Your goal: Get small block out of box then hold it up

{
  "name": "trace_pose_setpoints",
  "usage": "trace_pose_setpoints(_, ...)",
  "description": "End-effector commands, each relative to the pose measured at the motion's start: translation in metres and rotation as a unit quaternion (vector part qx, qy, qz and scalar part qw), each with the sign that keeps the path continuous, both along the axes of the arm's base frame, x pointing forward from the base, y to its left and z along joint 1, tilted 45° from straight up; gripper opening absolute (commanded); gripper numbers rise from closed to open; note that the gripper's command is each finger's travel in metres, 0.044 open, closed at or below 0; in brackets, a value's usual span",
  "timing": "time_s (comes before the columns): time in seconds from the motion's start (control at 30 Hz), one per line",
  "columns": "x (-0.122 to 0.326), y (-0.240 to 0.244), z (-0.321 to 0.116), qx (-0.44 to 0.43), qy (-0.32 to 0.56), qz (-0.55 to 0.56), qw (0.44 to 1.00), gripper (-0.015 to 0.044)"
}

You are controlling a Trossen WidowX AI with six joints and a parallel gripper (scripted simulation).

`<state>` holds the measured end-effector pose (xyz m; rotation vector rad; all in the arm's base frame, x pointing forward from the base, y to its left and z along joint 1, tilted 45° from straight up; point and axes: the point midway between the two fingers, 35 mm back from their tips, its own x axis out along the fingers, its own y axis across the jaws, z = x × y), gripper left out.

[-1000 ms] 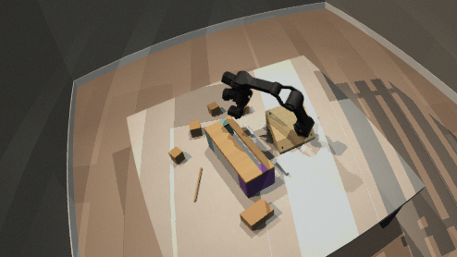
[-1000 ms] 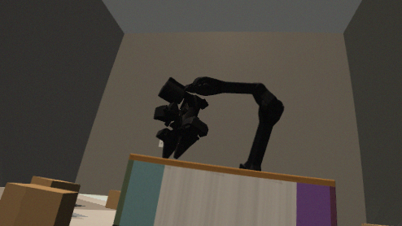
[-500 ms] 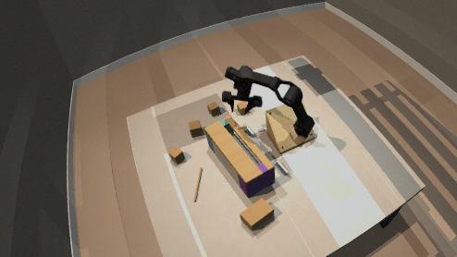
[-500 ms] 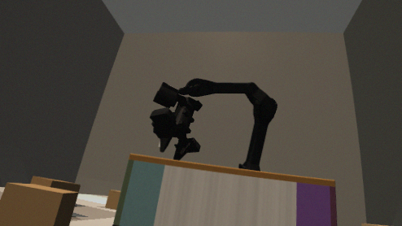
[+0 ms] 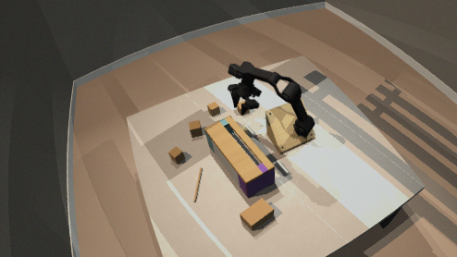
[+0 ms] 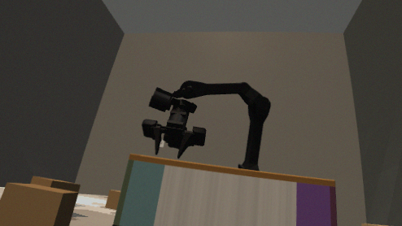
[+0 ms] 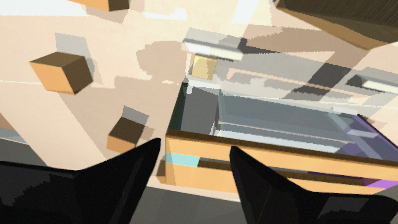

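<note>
The small pale-yellow block [image 7: 204, 66] lies on the table outside the box, in front of the clear side near the teal end, close to a pale bar. The box [image 5: 224, 145] [image 6: 228, 170] [image 7: 280, 155] stands upright with a wooden slotted top, a teal end and a purple end. In the wrist view its clear front shows no block inside. My gripper [image 5: 239, 109] [image 6: 168, 155] [image 7: 195, 147] is open and empty, raised above the table near the teal end. The small block is not between the fingers. It is hard to make out in the top view and hidden in the exterior view.
Pale bars [image 5: 280, 166] [image 7: 215, 50] lie along the clear side, towards the wooden arm base [image 5: 289, 127] [image 7: 350, 22]. Brown blocks [image 5: 213, 108] [image 5: 195, 128] [image 7: 62, 72] stand around the teal end. A larger block [image 5: 257, 214] lies beyond the purple end; a thin stick [image 5: 198, 185] lies behind the box.
</note>
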<state>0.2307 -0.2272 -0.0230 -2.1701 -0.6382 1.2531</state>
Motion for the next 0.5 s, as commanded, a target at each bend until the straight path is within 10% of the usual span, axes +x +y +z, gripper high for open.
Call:
trace_pose_setpoints(0.0, 0.001, 0.0, 0.0, 0.012, 0.01, -0.014, 1.0, 0.0285)
trace_pose_setpoints(0.47, 0.007, 0.066, -0.067, 0.013, 0.009, -0.014, 1.0, 0.0285)
